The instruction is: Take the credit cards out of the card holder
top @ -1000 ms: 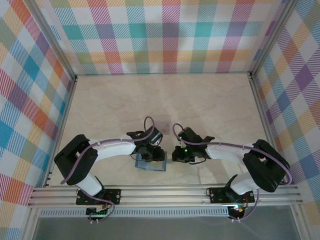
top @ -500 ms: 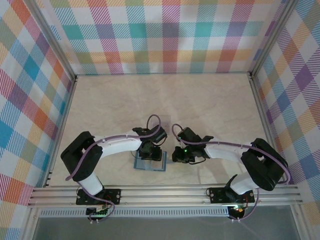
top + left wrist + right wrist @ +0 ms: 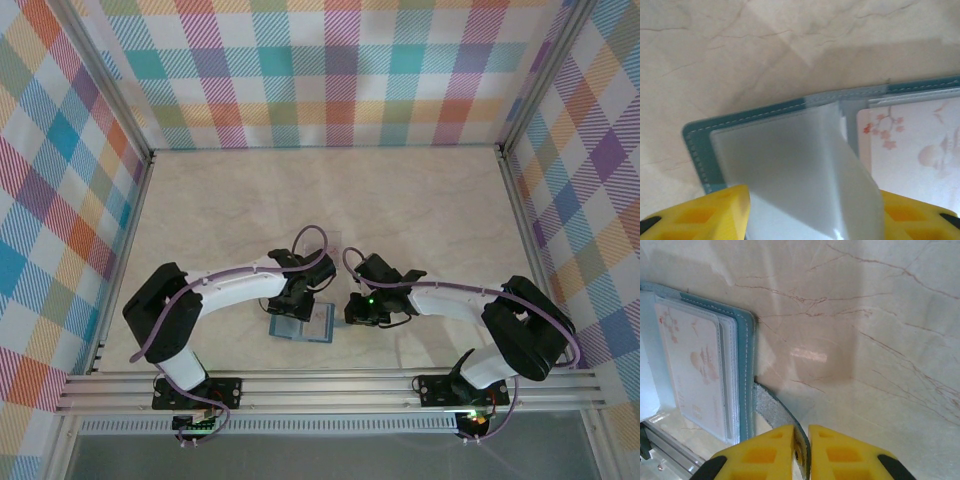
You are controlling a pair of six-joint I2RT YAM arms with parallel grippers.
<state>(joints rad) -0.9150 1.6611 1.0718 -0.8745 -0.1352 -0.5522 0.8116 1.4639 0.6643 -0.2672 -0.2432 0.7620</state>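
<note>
- the left gripper is holding its jaws wider than a second ago while hanging over the open card holder. a pale translucent sheet, sleeve or card cannot be told, is lying loose between the parted fingers, apparently released.
- the right gripper is opening slightly around the clasp tab, with the holder on the table between the two arms, near the front edge.
- a blossom-printed credit card is still sitting in its pocket. the release probably means the left arm is preparing a fresh grasp.

Overhead cam far; both wrist cams close on card holder
</note>
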